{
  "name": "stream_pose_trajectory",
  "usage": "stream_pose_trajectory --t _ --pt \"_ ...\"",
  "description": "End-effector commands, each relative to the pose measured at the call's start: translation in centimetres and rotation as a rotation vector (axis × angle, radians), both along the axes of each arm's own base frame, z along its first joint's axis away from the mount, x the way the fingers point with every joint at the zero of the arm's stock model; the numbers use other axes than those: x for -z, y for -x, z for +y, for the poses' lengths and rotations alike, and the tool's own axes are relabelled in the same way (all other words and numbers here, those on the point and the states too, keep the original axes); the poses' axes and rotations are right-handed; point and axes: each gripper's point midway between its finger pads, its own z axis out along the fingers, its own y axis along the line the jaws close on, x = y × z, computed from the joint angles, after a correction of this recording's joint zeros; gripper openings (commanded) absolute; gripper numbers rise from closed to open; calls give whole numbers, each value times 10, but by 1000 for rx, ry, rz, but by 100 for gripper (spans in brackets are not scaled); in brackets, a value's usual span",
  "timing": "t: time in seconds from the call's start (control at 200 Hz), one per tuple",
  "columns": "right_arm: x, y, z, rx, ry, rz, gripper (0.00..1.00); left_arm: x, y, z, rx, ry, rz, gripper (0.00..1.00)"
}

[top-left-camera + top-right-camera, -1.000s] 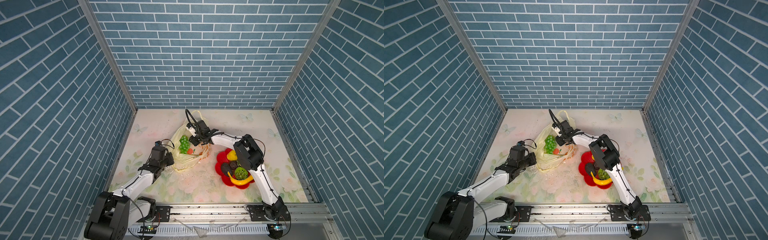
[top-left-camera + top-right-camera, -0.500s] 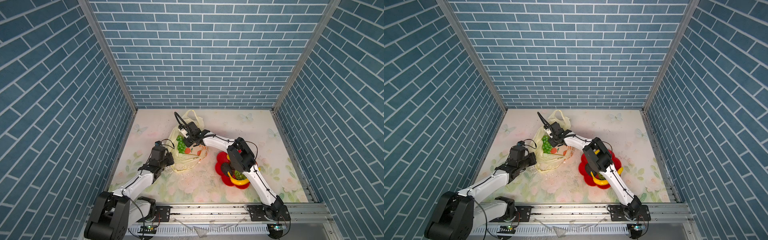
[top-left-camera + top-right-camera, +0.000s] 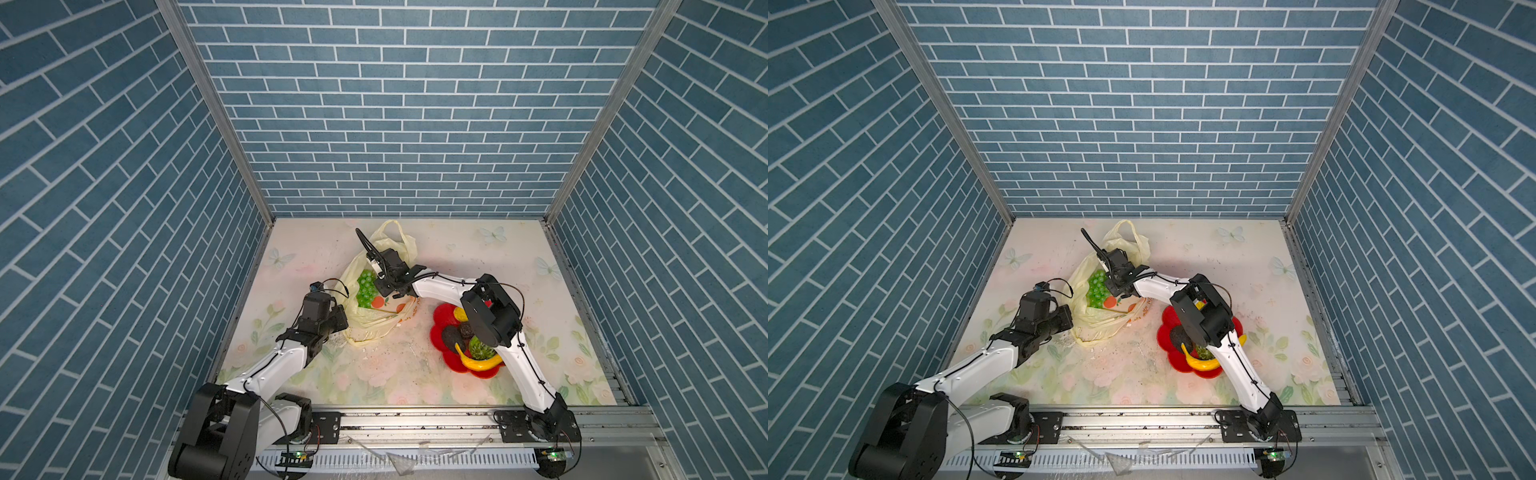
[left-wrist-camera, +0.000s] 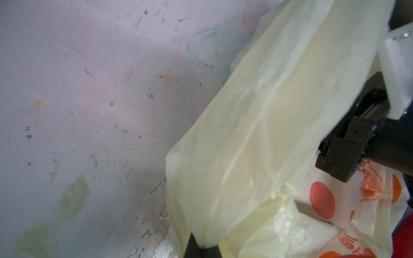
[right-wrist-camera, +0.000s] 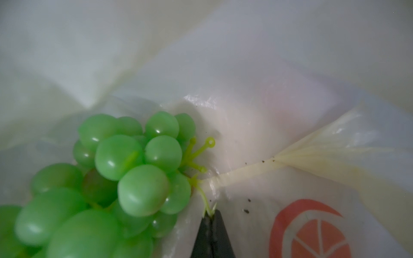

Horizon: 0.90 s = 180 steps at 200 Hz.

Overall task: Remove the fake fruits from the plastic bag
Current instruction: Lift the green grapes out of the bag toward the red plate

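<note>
Two grippers, both closed. Inside the plastic bag (image 3: 376,322), the right gripper (image 5: 211,220) has its tips pinched together on a thin yellow-green stem of the green grape bunch (image 5: 138,176). Bunch lies just beside the tips, against the bag's inner wall. At the bag's edge, the left gripper (image 4: 202,248) clamps a gathered fold. Grapes: glossy, translucent green, round, tightly clustered. Bag rests on the table, left of the red plate (image 3: 439,332).

Floral tabletop (image 3: 374,374): plastic bag (image 3: 374,328), red plate (image 3: 435,333) beside it, dark specks (image 3: 419,345)
</note>
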Motion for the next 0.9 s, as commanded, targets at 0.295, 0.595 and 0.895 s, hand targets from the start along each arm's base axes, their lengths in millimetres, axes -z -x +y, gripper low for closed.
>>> stream_pose_trajectory --t 0.295,0.595,0.895 --pt "-87 8 -33 117 -142 -113 0 2 2 6 -22 -32 17 0" --pt "-143 36 -56 130 -186 -169 0 5 2 8 -37 -43 30 0" --pt "-204 65 -82 125 -213 -216 0 6 1 7 -32 -42 38 0"
